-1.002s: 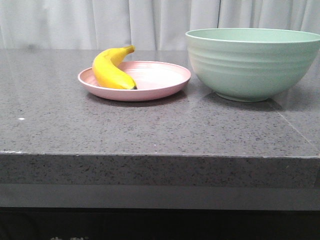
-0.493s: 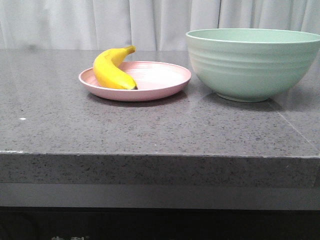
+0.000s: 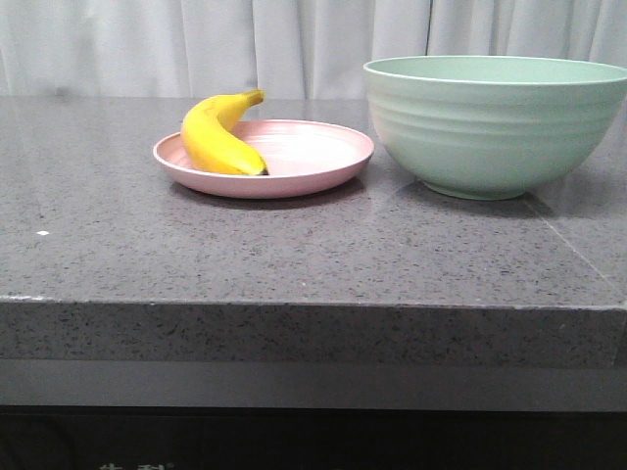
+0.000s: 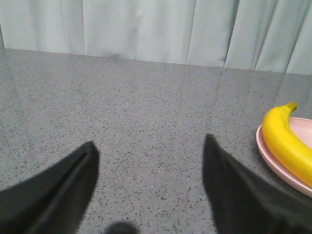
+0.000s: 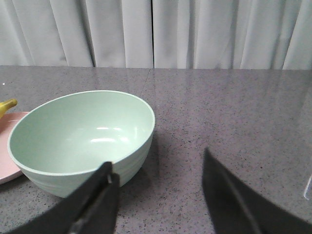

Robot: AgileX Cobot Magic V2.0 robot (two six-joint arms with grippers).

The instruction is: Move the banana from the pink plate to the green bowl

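Observation:
The yellow banana (image 3: 217, 137) lies on the left part of the pink plate (image 3: 313, 157) in the front view. The green bowl (image 3: 490, 122) stands to the plate's right, empty inside. Neither gripper shows in the front view. In the left wrist view my left gripper (image 4: 151, 151) is open and empty over bare counter, with the banana (image 4: 285, 141) and the plate's edge (image 4: 273, 163) off to one side. In the right wrist view my right gripper (image 5: 156, 163) is open and empty beside the bowl (image 5: 80, 134); the plate's edge (image 5: 7, 168) and the banana's stem (image 5: 7, 106) show beyond it.
The grey speckled counter (image 3: 294, 255) has its front edge near the camera. A pale curtain (image 3: 294, 39) hangs behind the counter.

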